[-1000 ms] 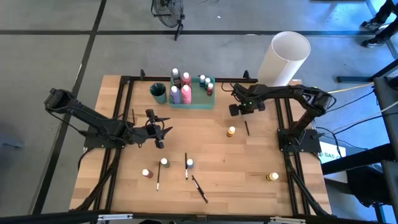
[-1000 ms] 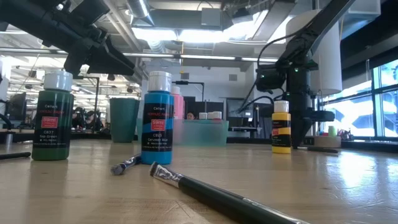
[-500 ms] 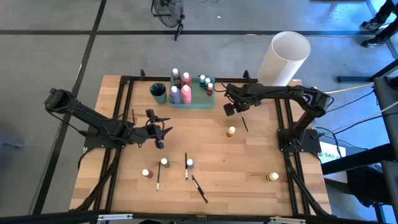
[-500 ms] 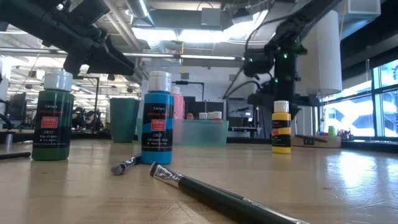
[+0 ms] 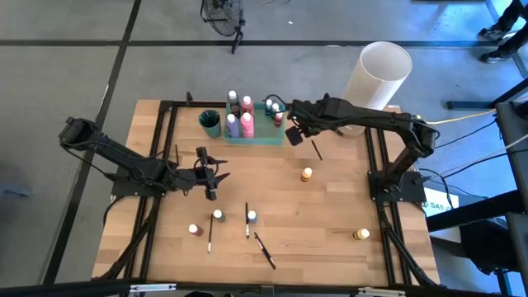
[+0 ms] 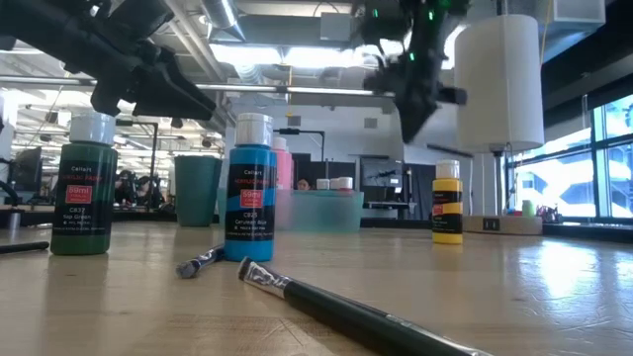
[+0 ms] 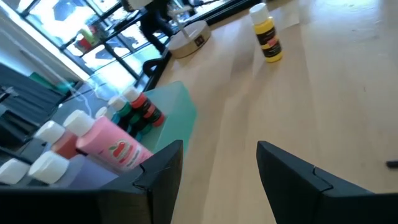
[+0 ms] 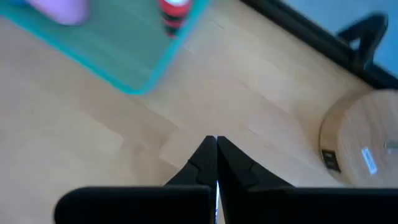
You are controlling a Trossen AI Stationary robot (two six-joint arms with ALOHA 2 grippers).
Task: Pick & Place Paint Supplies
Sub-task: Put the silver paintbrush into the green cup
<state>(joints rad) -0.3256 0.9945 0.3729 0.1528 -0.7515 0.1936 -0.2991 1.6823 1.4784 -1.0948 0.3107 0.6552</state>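
The right gripper [image 5: 294, 132] hangs above the table [image 5: 330, 214], just beside the near right corner of the green tray [image 5: 257, 137]. Its jaws are clenched on a thin dark paintbrush [image 5: 315, 149], which slants away from them toward the yellow bottle [image 5: 307, 174]. In the right wrist view the two fingers [image 8: 204, 155] meet with no gap, and the tray corner with a red bottle [image 8: 171, 11] lies ahead of them.

The left gripper [image 5: 208, 172] waits over the left middle of the table with its jaws released, wide apart in its wrist view; beyond them lie the tray with a pink bottle [image 7: 112, 143] and a yellow bottle farther off.

The tray holds several bottles, pink, purple and red among them, and a dark green cup [image 5: 210, 123] stands just off its left end. Well apart from both sets of jaws, toward the near edge, stand a red bottle [image 5: 194, 230], a green bottle [image 5: 218, 215] and a blue bottle [image 5: 252, 217], with three brushes [image 5: 265, 250] lying among them. Another yellow bottle [image 5: 361, 235] lies near the right edge. A white cylinder [image 5: 375, 78] stands at the far right corner
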